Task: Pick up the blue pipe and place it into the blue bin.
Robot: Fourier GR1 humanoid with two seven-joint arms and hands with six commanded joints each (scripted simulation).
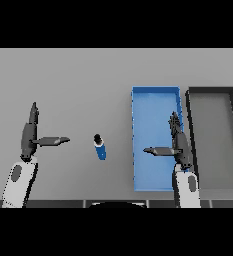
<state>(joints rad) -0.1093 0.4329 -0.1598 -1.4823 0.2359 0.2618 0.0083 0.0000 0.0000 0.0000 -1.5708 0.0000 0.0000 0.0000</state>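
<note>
A short blue pipe (pixel 100 147) with a dark end lies on the grey table, near the middle. To its right sits the blue bin (pixel 155 100), a long rectangular tray with nothing in it. My right hand (pixel 178 142) hovers over the bin's right side, fingers straight and thumb pointing left, open and holding nothing. My left hand (pixel 30 134) is on the left of the table, open too, its thumb pointing toward the pipe with a gap between them.
A dark grey bin (pixel 212 91) stands directly right of the blue bin, their long sides nearly touching. The table's front edge runs just below both forearms.
</note>
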